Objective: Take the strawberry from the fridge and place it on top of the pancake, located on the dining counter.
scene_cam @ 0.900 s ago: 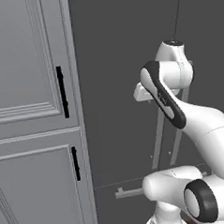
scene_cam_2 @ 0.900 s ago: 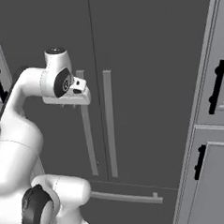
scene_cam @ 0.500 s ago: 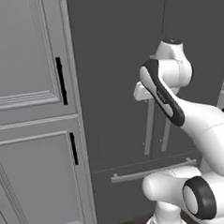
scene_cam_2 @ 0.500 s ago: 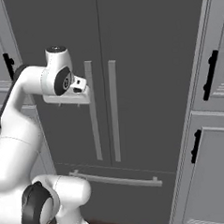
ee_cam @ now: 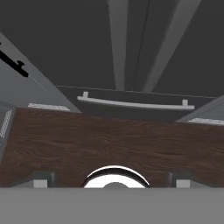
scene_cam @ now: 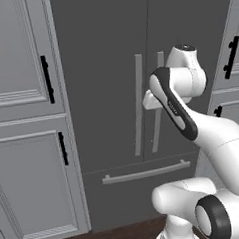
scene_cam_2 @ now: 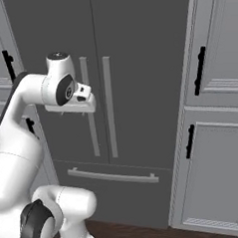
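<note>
The fridge [scene_cam: 103, 67] stands straight ahead, tall and dark grey, with both French doors and the bottom drawer closed. Its two long bar handles [scene_cam_2: 109, 106] run down the middle, and the drawer handle [ee_cam: 135, 104] lies across below. The strawberry is hidden behind the closed doors. The pancake and the dining counter are out of view. My arm is folded in front of the fridge, the hand [scene_cam_2: 73, 106] held level with the door handles and short of them. My gripper [ee_cam: 111, 179] points down at the floor, open, with nothing between its fingers [ee_cam: 41, 179].
Light grey panelled cabinets with black handles flank the fridge on the left [scene_cam: 21, 122] and on the right [scene_cam_2: 217, 135]. Dark wood floor [ee_cam: 109, 140] lies between my base and the fridge.
The whole picture has shifted: the base has driven, so the fridge now sits more centred and its drawer handle higher in both base views. The arm keeps its folded pose.
</note>
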Controlling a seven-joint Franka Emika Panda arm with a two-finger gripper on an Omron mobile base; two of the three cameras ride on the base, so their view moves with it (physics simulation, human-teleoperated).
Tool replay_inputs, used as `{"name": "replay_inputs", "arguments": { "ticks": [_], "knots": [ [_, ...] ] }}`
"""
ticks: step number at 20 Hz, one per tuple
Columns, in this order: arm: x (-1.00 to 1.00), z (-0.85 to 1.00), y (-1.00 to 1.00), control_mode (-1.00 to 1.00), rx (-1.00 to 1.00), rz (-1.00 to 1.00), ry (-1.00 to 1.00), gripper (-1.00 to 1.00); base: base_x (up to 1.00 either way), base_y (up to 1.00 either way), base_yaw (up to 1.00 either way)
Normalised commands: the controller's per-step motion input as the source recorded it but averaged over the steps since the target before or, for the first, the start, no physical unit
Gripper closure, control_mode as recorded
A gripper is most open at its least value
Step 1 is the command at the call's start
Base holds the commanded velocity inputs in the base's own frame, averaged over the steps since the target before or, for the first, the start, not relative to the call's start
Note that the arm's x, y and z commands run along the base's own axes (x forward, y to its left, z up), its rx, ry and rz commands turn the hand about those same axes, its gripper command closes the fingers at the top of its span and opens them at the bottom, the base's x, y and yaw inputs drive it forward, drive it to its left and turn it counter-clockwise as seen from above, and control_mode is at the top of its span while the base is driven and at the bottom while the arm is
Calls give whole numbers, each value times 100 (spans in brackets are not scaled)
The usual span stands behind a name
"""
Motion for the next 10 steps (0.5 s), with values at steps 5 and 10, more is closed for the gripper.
{"name": "replay_inputs", "arguments": {
  "ticks": [5,10],
  "knots": [
    [0,0,0,100,0,0,0,-100,0,-50,0],
    [0,0,0,100,0,0,0,-100,-8,-14,0]
  ]
}}
